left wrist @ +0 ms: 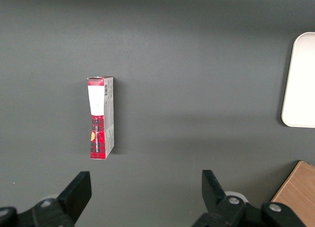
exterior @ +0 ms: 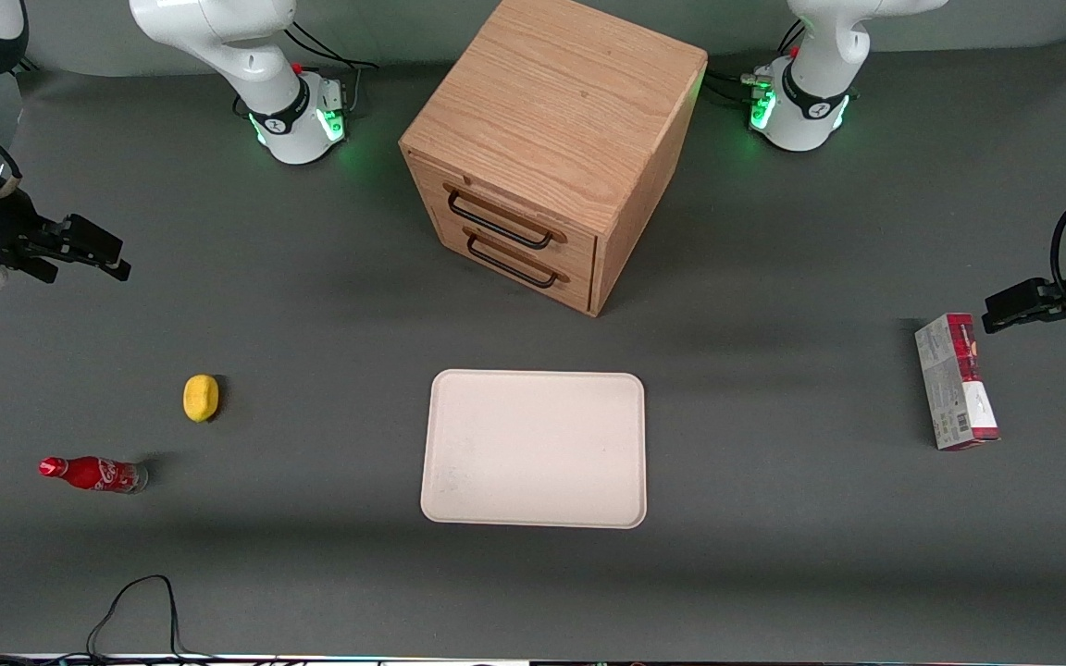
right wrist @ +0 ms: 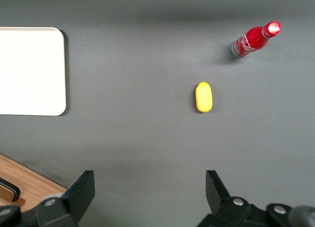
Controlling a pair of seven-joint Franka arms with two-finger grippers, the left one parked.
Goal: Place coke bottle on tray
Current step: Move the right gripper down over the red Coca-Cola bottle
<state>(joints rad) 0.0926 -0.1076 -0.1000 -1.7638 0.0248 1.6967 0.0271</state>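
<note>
Grey surface (exterior: 329, 573): bottle (exterior: 93, 474) laid toward the working arm's end, well apart from bare tray (exterior: 534, 449); tool (right wrist: 147, 197) held high with fingers spread, nothing gripped, presumably ready for descent.

I see a glossy red coke bottle (exterior: 93, 474), a matt cream tray (exterior: 534, 449), a grained wooden cabinet (exterior: 547, 139) and, raised at the working arm's end, a matt black gripper (exterior: 93, 250).

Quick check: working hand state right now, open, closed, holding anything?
Right hand: open, holding nothing, up above the table toward the working arm's end, farther from the front camera than the coke bottle and well apart from it.
</note>
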